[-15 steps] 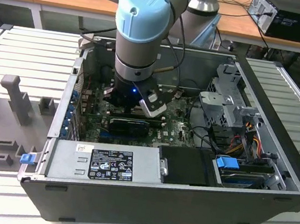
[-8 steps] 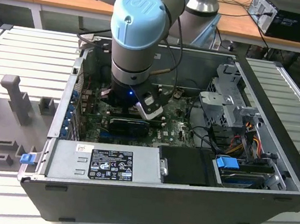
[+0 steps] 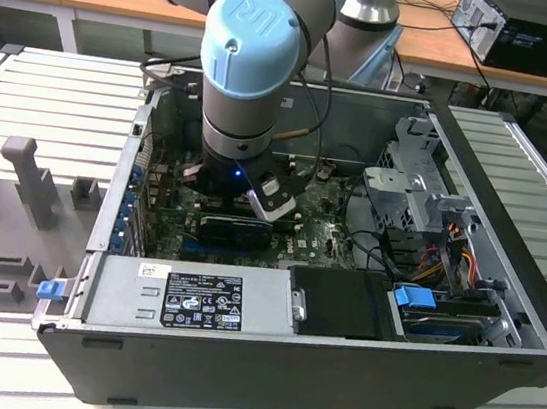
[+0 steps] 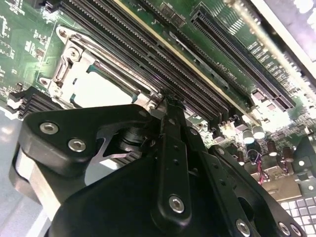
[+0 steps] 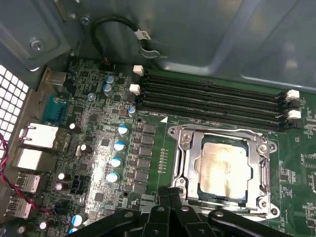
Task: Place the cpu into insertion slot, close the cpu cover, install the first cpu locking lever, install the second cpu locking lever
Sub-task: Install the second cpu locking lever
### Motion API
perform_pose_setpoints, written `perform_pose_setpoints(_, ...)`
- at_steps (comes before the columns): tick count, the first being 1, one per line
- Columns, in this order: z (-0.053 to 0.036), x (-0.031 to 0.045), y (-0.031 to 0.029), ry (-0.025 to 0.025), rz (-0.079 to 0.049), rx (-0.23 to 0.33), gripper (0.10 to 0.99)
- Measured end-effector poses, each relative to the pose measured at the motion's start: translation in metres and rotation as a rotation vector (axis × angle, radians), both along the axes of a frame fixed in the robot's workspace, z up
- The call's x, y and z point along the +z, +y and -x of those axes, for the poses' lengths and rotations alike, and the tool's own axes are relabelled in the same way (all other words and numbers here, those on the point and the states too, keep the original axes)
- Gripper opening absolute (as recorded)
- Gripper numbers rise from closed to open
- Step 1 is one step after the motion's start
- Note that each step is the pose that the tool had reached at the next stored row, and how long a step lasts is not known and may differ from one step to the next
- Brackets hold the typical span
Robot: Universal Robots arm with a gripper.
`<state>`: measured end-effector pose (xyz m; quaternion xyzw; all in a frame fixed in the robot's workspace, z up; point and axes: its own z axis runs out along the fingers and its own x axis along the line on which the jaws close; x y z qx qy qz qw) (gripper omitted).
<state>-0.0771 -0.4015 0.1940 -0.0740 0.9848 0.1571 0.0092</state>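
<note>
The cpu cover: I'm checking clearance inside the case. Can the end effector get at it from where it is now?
Probably yes: the end effector sits right at the cpu cover edge, nothing between them.

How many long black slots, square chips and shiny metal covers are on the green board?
long black slots: more than 4
square chip: 1
metal cover: 1
Total: more than 6

Bright, even room light; glare whitens the cpu [image 4: 101, 89] in the second wrist view; the case interior [image 3: 252, 212] sits shadowed.
</note>
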Motion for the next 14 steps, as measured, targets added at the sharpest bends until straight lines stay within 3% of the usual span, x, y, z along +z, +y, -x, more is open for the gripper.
perform_pose_setpoints(4, 0.0023, 0.0016, 0.0, 0.0, -0.005, 0.0, 0.106)
perform_pose_setpoints(8, 0.0025, 0.0183, 0.0, 0.0, -0.005, 0.0, 0.106)
perform_pose_setpoints(12, 0.0025, 0.0274, 0.0, 0.0, -0.005, 0.0, 0.106)
perform_pose_setpoints(14, 0.0025, 0.0283, 0.0, -0.0002, -0.005, 0.0, 0.106)
